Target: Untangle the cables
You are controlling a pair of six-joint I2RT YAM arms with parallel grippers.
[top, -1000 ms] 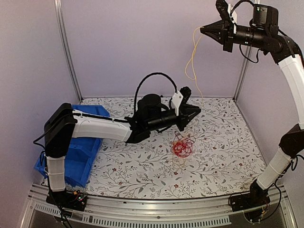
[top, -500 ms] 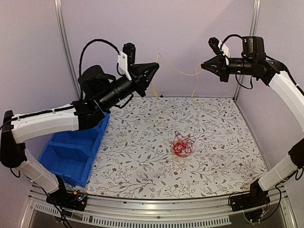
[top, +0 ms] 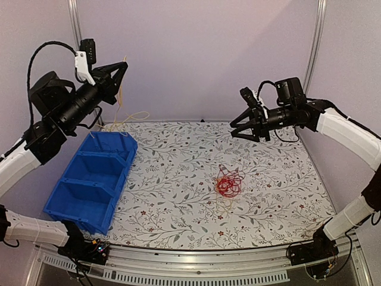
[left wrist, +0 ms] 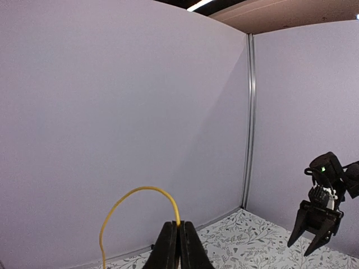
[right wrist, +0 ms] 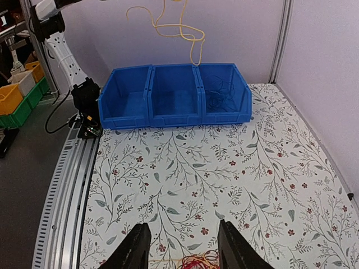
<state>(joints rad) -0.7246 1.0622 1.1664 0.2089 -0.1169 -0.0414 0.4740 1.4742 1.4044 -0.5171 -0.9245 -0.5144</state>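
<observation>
The cables show as a small red clump (top: 228,185) with thin pale strands around it, lying mid-table; it also peeks in at the bottom of the right wrist view (right wrist: 193,262). A separate yellow cable (top: 121,98) hangs from my left gripper (top: 122,69), which is raised high at the back left above the blue bin and is shut on it. In the left wrist view the yellow cable (left wrist: 140,190) arches out of the shut left gripper (left wrist: 179,225). My right gripper (top: 232,130) hovers open above the table behind the clump, nothing between its fingers (right wrist: 182,244).
A blue three-compartment bin (top: 89,185) stands along the left side; in the right wrist view dark wires lie in the right-hand compartment of the bin (right wrist: 219,98). Grey walls and metal posts (top: 314,47) enclose the floral table. A metal rail (top: 196,265) runs along the front edge.
My left arm swung up and to the left, carrying the yellow cable over the bin. My right gripper let go of that cable, opened and came down toward the table.
</observation>
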